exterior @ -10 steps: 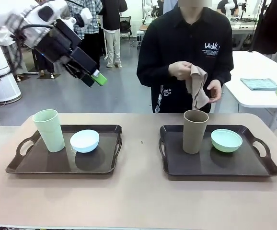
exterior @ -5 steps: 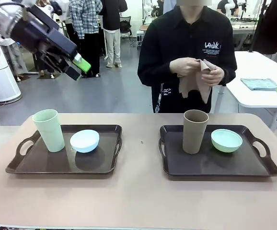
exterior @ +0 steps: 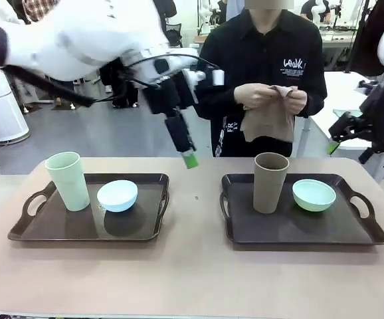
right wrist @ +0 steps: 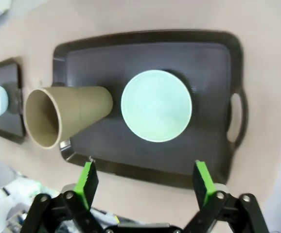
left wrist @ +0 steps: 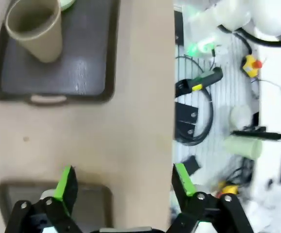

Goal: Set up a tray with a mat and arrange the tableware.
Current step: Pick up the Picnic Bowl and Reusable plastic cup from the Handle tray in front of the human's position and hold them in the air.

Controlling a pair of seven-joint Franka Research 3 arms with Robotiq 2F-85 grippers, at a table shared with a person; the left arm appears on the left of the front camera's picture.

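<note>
On the right tray (exterior: 285,229), the taupe-brown cup (exterior: 271,182) stands upright at nine o'clock of the mint green bowl (exterior: 313,195), just beside it. On the left tray (exterior: 66,226) the pale green cup (exterior: 68,181) likewise stands at nine o'clock of the light blue bowl (exterior: 117,195). Neither tray shows a mat: the beige cloth (exterior: 268,123) that seems to be it is in the person's hands (exterior: 272,96), at twelve o'clock across the table (exterior: 192,279). The right gripper (right wrist: 144,174) hangs above the right tray, jaws wide apart and empty, looking down on bowl and cup. The left gripper (left wrist: 123,175), also spread and empty, points down over the bare strip between the trays. By my reading the tableware must come off to make room for the mat. Best take the bowl by its rim, one finger inside, lift straight up clear of the cup, and park it on bare table.
</note>
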